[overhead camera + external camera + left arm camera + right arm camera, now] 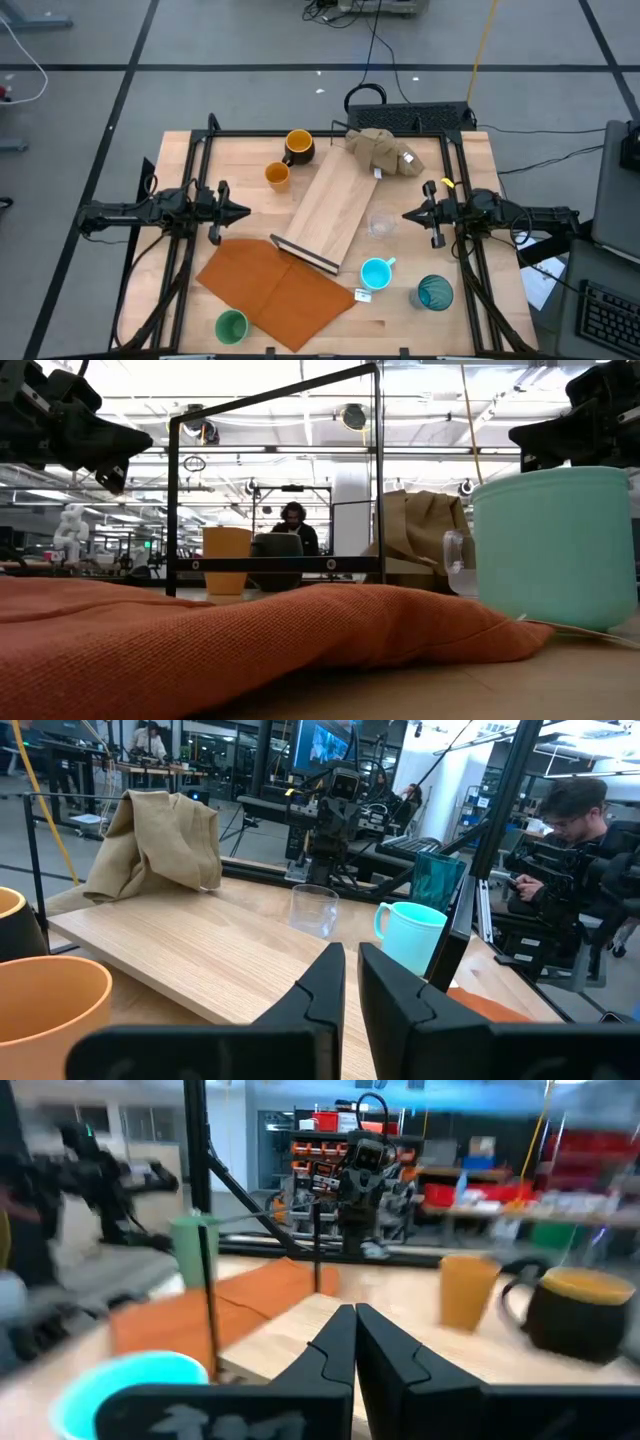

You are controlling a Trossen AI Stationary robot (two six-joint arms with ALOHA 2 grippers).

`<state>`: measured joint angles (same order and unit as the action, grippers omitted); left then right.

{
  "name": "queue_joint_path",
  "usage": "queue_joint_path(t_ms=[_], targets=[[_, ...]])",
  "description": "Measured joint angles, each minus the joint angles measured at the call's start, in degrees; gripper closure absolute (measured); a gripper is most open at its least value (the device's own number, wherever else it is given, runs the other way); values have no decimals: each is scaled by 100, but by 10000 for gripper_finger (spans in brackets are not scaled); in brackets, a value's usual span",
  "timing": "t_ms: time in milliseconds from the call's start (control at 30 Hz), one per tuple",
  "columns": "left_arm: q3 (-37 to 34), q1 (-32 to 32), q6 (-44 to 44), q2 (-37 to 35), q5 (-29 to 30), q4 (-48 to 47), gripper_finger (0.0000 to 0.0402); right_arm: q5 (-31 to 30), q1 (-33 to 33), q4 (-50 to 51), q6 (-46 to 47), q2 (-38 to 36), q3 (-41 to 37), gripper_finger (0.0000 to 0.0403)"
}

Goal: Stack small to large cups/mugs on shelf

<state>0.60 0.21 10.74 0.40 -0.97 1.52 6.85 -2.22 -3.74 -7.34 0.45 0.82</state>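
Orange cloth (200,630) lies nearest, and with both the left hand (238,211) and the right hand (412,213) pressed together and holding nothing beside the shelf (335,205), open one wide first, then reach slowly for the small clear glass (380,224) on the worktop (470,160).

On the desk (470,160) we see the shelf (335,205) lying diagonally in the middle. Left of it are the mug (298,146) and a cup (277,175); the cloth lump (383,150) rests on its far end. The glass (380,224) stands just right of it. In front lie the flat sheet (270,285), another mug (376,273), the tumbler (435,293) and another cup (231,326).
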Motion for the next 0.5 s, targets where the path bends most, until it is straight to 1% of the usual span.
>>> queue_joint_path(t_ms=[67, 133, 200, 267, 333, 367, 400, 433, 500], targets=[[0, 0, 0, 2, 0, 0, 369, -269, -6, -3, -800, 0, 0, 403], [0, 1, 1, 2, 1, 0, 369, -422, -6, -77, -1296, 0, 0, 403], [0, 0, 1, 2, 1, 0, 369, -456, -6, -95, -1521, 0, 0, 403], [0, 0, -2, 2, 2, 7, 369, -635, -6, -91, -1742, 2, 0, 403], [0, 0, 0, 2, 2, 43, 369, -686, -6, -141, -1763, 2, 0, 403], [0, 0, 0, 2, 2, 98, 369, -682, -6, -194, -1711, 2, 0, 403], [0, 0, 0, 2, 2, 164, 369, -671, -6, -234, -1461, 2, 0, 403], [0, 0, 0, 2, 2, 248, 369, -651, 10, -244, -982, 1, 0, 403], [0, 0, 90, 2, 2, 421, 369, -553, 27, -241, 307, 0, -2, 403]])
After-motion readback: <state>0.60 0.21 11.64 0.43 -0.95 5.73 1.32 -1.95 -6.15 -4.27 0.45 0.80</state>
